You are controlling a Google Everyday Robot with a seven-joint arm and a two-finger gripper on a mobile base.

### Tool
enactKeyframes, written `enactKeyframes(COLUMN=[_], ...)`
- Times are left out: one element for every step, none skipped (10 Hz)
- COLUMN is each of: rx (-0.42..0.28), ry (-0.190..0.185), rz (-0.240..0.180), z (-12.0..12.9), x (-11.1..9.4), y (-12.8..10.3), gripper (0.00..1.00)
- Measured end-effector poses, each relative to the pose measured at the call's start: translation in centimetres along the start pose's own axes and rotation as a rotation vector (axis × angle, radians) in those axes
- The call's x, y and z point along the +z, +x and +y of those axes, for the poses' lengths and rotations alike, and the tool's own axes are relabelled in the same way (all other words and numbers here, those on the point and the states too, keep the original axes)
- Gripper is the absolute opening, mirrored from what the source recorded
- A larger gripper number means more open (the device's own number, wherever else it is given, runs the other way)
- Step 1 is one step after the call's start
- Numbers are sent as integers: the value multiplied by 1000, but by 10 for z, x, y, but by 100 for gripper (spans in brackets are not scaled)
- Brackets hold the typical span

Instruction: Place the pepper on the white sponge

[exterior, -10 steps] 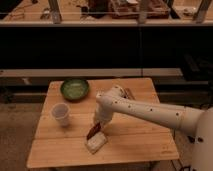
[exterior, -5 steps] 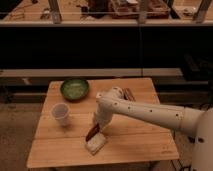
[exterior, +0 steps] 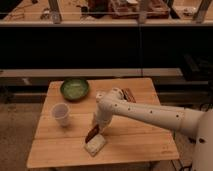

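Landmark: wooden table (exterior: 145, 142), seen from above and in front.
Arm: white arm (exterior: 150, 112) reaches in from the table's right side, crosses above the middle of the top, and bends down toward the front centre.
Gripper: gripper (exterior: 95, 126) hangs low over the front-centre part of the table, directly above the pepper. Finger state: cannot tell.
Pepper: dark reddish pepper (exterior: 91, 134) sits at the gripper's lower end, tilted, its lower end at the back-left edge of the sponge. Whether it touches the sponge cannot be told.
Sponge: white sponge (exterior: 96, 145) lies flat near the front edge of the table, slightly left of centre, turned at an angle to the table edge.
Cup: white cup (exterior: 61, 114) stands upright on the left part of the table, well apart from the sponge.
Bowl: green bowl (exterior: 74, 89) rests at the back-left part of the table, behind the cup.
Packet: brown packet (exterior: 129, 95) lies at the back of the table, right of centre, partly behind the arm.
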State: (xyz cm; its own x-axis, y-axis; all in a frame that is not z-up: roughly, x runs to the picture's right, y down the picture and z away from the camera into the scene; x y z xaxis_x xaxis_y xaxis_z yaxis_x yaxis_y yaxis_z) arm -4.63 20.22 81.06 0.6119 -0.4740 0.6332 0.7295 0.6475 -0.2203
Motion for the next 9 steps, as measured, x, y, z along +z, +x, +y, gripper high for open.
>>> enactKeyframes(rx=[-2,-5,-10,-17,-23,-25,-21,-14,1], ry=[0,5,11,14,15,18,17,14,12], rz=[3,7,10,13,15,14,9,-1,-20], z=[-1,-4,-11,-20,-29,-44,-50,-51,-47], x=[-1,-4,-11,-20,-31,-53,-67,-76,-83], y=[0,-1,-6,-12,-19,-29,-34,-37,-37], gripper=[11,11,11,11,11,11,11,11,11])
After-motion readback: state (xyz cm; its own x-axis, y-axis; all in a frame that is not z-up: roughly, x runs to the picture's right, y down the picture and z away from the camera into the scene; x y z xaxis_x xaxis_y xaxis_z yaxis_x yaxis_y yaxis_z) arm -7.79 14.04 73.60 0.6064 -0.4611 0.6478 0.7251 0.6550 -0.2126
